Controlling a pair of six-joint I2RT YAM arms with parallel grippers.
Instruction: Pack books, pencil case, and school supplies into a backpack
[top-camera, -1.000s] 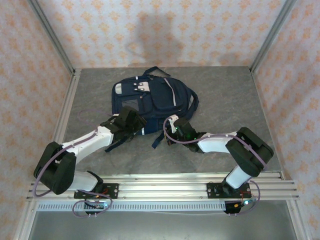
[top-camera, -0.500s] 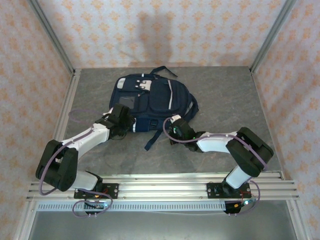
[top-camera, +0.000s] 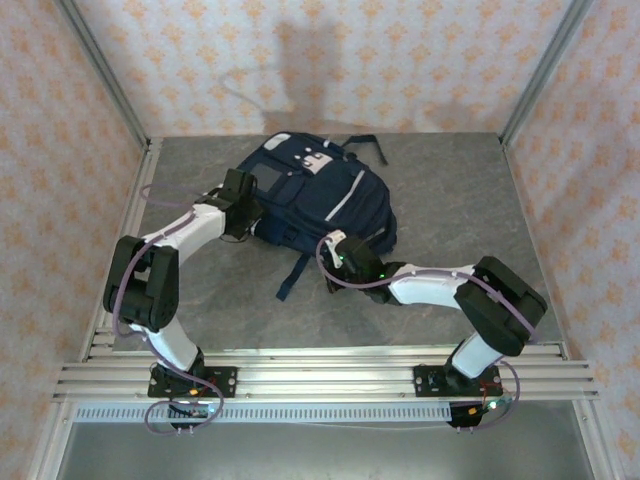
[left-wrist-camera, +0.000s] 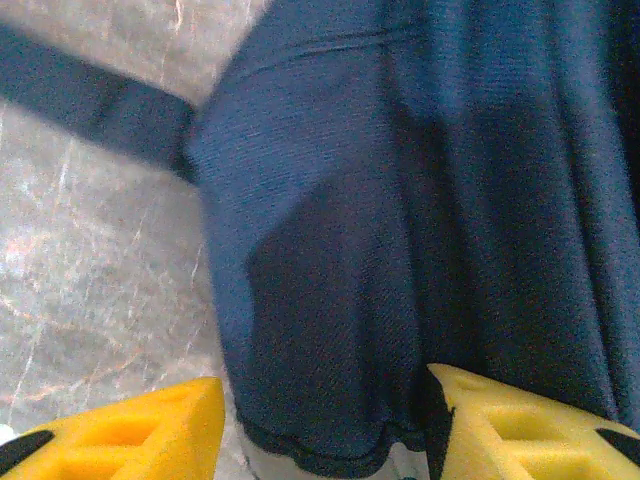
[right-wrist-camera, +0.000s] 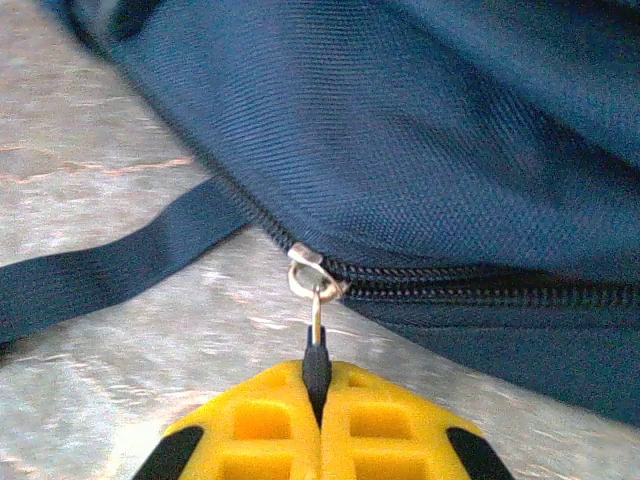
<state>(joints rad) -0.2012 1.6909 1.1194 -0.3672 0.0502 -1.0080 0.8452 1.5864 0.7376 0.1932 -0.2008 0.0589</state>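
Top external: the backpack (top-camera: 330, 190) lies at the far middle of the table (top-camera: 470, 200), front pockets up. The left gripper (top-camera: 245, 205) is at its left edge and the right gripper (top-camera: 335, 252) at its near edge, beside a loose strap (top-camera: 297, 272).

Left wrist: the yellow fingers (left-wrist-camera: 150, 430) stand about half apart, and a fold of navy fabric fills the gap between them. It looks pinched, though how firmly I cannot tell.

Right wrist: the jaws are fully closed on the thin zipper pull (right-wrist-camera: 317, 345), which hangs from the slider (right-wrist-camera: 310, 275) partway along the partly open zip.

Judging from this, the pull is a slim piece in a tip grip, so a sideways tug could slide it out. If the left hold on soft cloth gives way, the whole bag would likely drag along the table instead of the zip running open.
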